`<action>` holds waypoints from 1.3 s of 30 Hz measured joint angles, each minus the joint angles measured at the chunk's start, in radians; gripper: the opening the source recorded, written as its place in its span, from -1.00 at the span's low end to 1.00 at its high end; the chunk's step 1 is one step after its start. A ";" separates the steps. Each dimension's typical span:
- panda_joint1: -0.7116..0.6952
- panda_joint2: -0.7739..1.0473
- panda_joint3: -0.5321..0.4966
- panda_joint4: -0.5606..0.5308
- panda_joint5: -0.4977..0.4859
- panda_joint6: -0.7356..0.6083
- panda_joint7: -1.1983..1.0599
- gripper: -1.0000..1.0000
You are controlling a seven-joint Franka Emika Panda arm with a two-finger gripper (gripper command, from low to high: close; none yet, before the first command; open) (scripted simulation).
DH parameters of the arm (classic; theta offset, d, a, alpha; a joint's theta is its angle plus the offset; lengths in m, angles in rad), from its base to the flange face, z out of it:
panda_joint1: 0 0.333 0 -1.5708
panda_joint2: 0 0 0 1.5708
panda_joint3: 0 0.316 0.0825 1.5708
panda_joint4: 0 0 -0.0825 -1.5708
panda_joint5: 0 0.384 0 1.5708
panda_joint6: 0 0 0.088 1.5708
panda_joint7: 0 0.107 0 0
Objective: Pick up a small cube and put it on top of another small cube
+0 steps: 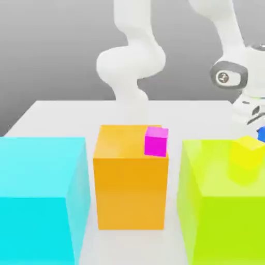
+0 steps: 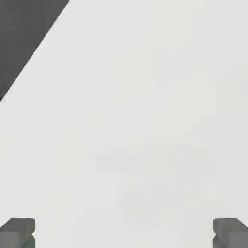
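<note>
Teal cube is what I am after, and I cannot pick it out yet, so nothing is lifted and nothing stacked. My gripper (image 2: 124, 235) is spread wide with nothing between the fingertips (image 2: 17, 231), only bare white table (image 2: 145, 121) beneath. Beyond my wrist, a sliver of blue cube (image 1: 261, 133) peeks just behind the lime block (image 1: 222, 207), near the yellow cube (image 1: 247, 151). Finding, grasping and placing all remain.
</note>
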 joint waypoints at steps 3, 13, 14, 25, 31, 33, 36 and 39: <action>-0.112 -0.019 -0.035 -0.069 -0.073 0.016 0.234 0.00; -0.207 -0.008 -0.026 -0.098 -0.209 0.037 0.521 0.00; -0.209 -0.001 -0.027 -0.093 -0.223 0.040 0.532 0.00; -0.195 0.097 -0.091 -0.058 -0.432 0.104 0.691 0.00; -0.132 0.162 -0.193 -0.050 -0.583 0.155 0.799 0.00; -0.096 0.184 -0.242 -0.050 -0.628 0.174 0.831 0.00; -0.029 0.218 -0.327 -0.051 -0.682 0.208 0.866 0.00; 0.042 0.253 -0.415 -0.055 -0.731 0.244 0.898 0.00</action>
